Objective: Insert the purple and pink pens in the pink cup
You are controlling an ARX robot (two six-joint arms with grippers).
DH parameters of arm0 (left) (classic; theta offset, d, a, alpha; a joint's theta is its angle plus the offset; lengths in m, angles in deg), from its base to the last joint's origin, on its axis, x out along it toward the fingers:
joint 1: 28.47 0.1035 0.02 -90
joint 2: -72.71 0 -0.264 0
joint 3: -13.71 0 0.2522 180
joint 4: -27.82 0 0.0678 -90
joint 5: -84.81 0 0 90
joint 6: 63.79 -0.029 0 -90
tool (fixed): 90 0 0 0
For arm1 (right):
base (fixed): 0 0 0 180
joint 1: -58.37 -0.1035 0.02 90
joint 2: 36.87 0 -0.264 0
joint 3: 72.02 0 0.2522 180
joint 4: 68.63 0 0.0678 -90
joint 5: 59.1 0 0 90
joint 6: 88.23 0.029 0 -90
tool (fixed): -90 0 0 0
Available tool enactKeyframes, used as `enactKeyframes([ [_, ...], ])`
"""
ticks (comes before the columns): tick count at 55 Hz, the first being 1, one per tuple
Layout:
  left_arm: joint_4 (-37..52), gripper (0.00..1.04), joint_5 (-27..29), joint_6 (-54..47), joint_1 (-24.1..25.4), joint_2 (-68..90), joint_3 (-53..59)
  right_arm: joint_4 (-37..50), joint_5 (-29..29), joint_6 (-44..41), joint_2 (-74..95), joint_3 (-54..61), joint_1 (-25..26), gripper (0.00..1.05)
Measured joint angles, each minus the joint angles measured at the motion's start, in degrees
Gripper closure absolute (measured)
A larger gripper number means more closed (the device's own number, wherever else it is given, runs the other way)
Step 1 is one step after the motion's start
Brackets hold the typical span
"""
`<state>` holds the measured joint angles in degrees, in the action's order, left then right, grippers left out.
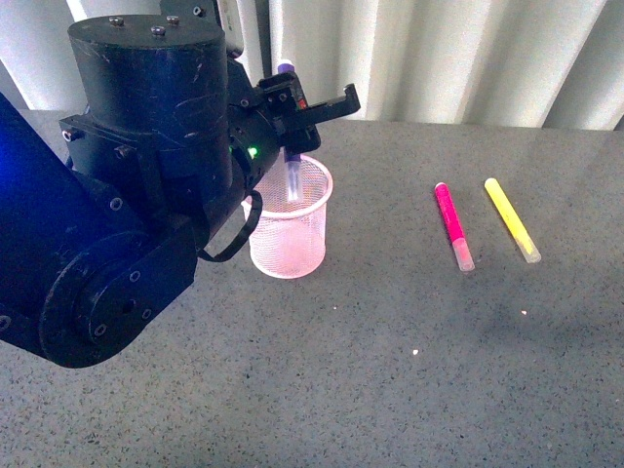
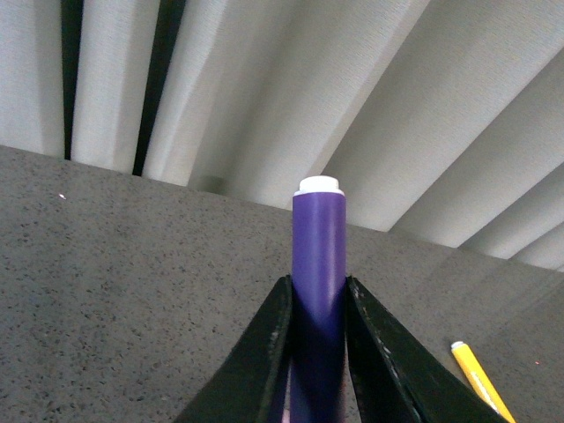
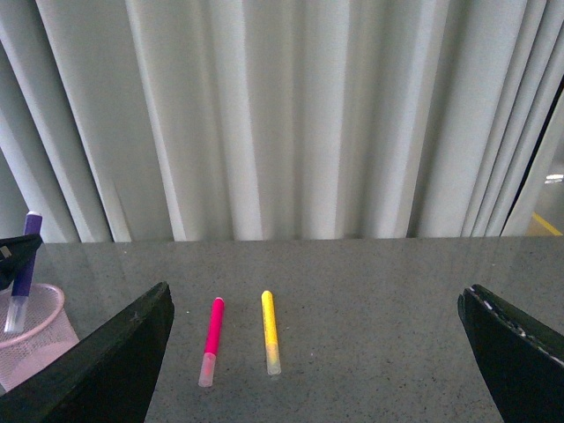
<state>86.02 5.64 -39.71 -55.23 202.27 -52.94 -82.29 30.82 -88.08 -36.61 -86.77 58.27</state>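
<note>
hidden behind the bulky black left arm (image 1: 127, 195): left side of the light pink wire-mesh cup (image 1: 292, 239). cut off by the left wrist view's edge: lower end of the dark purple pen (image 2: 318, 256), most of the slim yellow marker (image 2: 476, 374).

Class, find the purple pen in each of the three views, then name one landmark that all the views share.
Front view: upper left of centre, the purple pen stands upright, its clear cap dipping into the pink cup.
Left wrist view: picture centre, purple pen clamped in the left gripper.
Right wrist view: at the picture's far left edge, above the cup.
Shared landmark: the yellow marker.
</note>
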Motion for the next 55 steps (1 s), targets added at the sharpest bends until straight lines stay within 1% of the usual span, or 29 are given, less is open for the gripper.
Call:
enactKeyframes([
  [2, 0.0, 0.75, -0.1, 0.4, 0.0, 0.0, 0.1, 0.0, 0.0, 0.0, 0.0, 0.0, 0.0, 0.07],
  [3, -0.1, 0.73, -0.1, 0.6, 0.1, 0.0, 0.2, 0.0, 0.0, 0.0, 0.0, 0.0, 0.0, 0.07],
  [5, -0.4, 0.66, 0.0, 1.0, 0.1, -0.1, 0.3, 0.0, 0.0, 0.0, 0.0, 0.0, 0.0, 0.07],
  [6, -0.4, 0.64, -0.1, 1.2, 0.2, -0.1, 0.4, 0.0, 0.0, 0.0, 0.0, 0.0, 0.0, 0.07],
  [8, -0.4, 0.57, -0.1, 1.6, 0.2, -0.3, 0.8, 0.0, 0.0, 0.0, 0.0, 0.0, 0.0, 0.07],
  [9, -0.4, 0.55, -0.1, 1.7, 0.2, -0.4, 0.9, 0.0, 0.0, 0.0, 0.0, 0.0, 0.0, 0.07],
  [16, -1.1, 0.34, -0.3, 2.5, 0.7, -2.5, 2.4, 0.0, 0.0, 0.0, 0.0, 0.0, 0.0, 0.07],
  [22, -4.5, 0.16, -0.5, 3.3, 1.6, -7.1, 4.7, 0.0, 0.0, 0.0, 0.0, 0.0, 0.0, 0.07],
  [26, -7.6, 0.05, -2.1, 2.6, 2.4, -12.1, 7.4, 0.0, 0.0, 0.0, 0.0, 0.0, 0.0, 0.07],
  [30, -11.7, 0.07, -4.0, 0.6, 3.1, -17.7, 9.8, 0.0, 0.0, 0.0, 0.0, 0.0, 0.0, 0.07],
  [33, -17.4, 0.07, -6.8, -2.2, 3.8, -23.1, 12.4, 0.0, 0.0, 0.0, 0.0, 0.0, 0.0, 0.07],
  [37, -28.0, 0.07, -11.0, -6.8, 5.3, -31.5, 15.4, 0.0, 0.0, 0.0, 0.0, 0.0, 0.0, 0.07],
  [40, -37.5, 0.07, -13.3, -10.8, 6.8, -38.8, 18.3, 0.0, 0.0, 0.0, 0.0, 0.0, 0.0, 0.07],
  [43, -44.0, 0.07, -14.3, -14.3, 8.0, -44.6, 20.9, 0.0, 0.0, 0.0, 0.0, 0.0, 0.0, 0.07],
  [46, -47.0, 0.07, -14.3, -16.0, 8.6, -48.2, 22.4, 0.0, -0.1, 0.0, 0.0, 0.0, 0.0, 0.07],
  [54, -47.5, 0.07, -14.3, -18.5, 9.0, -49.9, 22.6, 0.0, 0.1, 0.0, 0.0, 0.0, 0.0, 0.07],
  [55, -47.0, 0.07, -13.4, -18.8, 8.9, -49.6, 22.8, 0.0, 0.1, 0.0, 0.0, 0.0, 0.0, 0.07],
])
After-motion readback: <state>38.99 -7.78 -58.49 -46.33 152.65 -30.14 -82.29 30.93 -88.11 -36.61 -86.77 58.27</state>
